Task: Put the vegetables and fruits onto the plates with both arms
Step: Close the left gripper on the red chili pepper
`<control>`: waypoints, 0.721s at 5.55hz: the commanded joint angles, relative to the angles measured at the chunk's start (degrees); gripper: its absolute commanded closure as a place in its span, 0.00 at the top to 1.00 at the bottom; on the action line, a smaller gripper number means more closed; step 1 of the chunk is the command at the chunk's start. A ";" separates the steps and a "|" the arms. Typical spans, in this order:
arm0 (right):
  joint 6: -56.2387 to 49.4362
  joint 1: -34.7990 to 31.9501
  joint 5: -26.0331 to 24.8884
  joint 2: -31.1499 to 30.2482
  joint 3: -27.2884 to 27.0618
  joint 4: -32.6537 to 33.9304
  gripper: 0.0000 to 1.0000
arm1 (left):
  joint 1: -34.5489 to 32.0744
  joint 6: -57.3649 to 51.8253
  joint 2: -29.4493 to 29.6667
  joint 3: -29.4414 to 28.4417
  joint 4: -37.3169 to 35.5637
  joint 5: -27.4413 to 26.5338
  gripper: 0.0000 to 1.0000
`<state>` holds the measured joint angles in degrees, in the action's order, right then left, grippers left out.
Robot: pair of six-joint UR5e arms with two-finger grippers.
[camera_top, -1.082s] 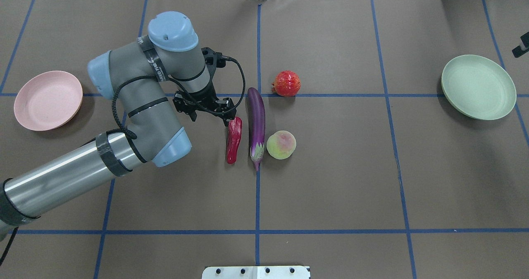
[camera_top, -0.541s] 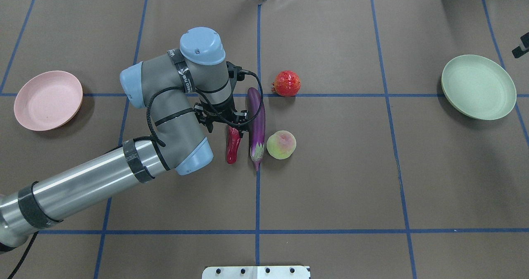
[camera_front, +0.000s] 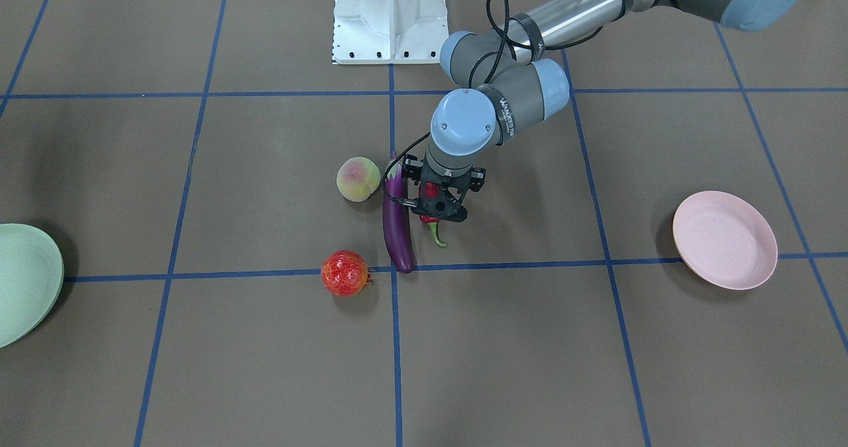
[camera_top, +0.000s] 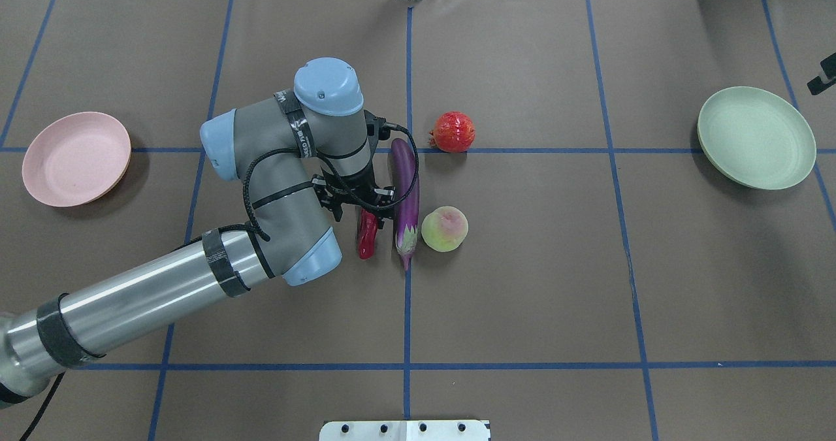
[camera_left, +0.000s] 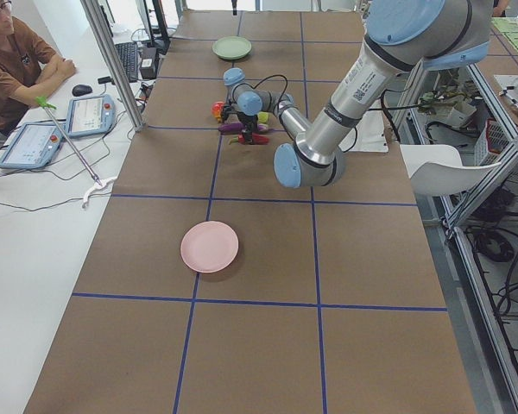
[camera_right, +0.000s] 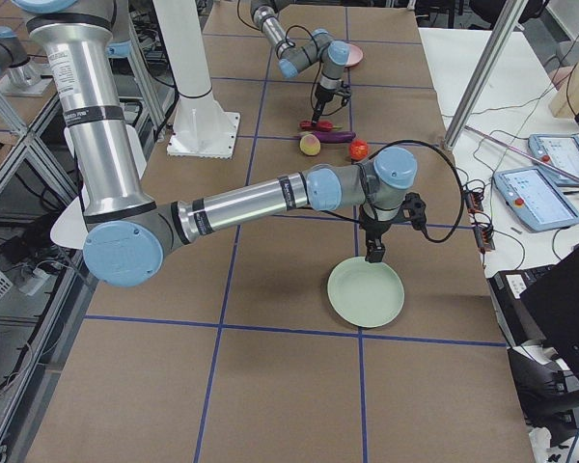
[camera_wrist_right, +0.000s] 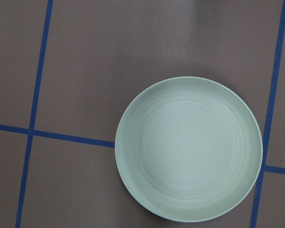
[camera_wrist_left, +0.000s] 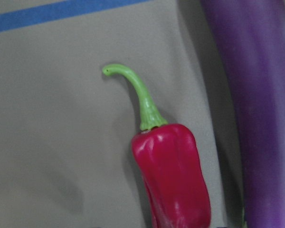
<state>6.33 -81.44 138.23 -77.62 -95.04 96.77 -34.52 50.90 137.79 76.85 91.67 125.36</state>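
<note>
The dark-red chili pepper (camera_top: 367, 240) lies on the table just left of the purple eggplant (camera_top: 406, 193). My left gripper (camera_top: 362, 207) is low over the chili's stem end, jaws open on either side of it; the left wrist view shows the chili (camera_wrist_left: 173, 180) and the eggplant (camera_wrist_left: 261, 95) close below. The peach (camera_top: 444, 229) lies right of the eggplant and the red-orange fruit (camera_top: 454, 131) lies farther back. The pink plate (camera_top: 75, 159) is empty at far left. My right gripper (camera_right: 373, 256) hovers by the empty green plate (camera_top: 755, 137); I cannot tell whether it is open or shut.
The white base block (camera_top: 405, 430) sits at the table's near edge. An operator (camera_left: 13, 60) sits at a side desk with tablets beyond the table's far side. Blue tape lines grid the brown table.
My left arm has swung right and come down, so the gripper now sits over the chili's stem end beside the eggplant. The produce and plates have not moved.
</note>
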 commanded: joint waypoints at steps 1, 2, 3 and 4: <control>0.09 0.14 -0.06 -0.25 0.03 0.00 1.00 | 0.07 2.27 0.20 -0.03 0.09 0.06 0.51; 0.09 0.14 -0.06 -0.17 -0.05 0.00 1.00 | -0.02 2.36 0.12 -0.12 0.17 0.24 0.13; 0.17 0.14 0.37 -0.17 0.03 0.00 1.00 | -0.63 2.62 0.20 0.57 0.09 0.85 0.00; 0.00 0.14 1.68 -0.34 0.47 -0.09 1.00 | -5.16 2.54 -0.32 3.97 -0.26 5.55 0.00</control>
<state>6.43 -81.30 138.94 -77.85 -94.89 96.75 -36.53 53.41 137.80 78.41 91.66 127.63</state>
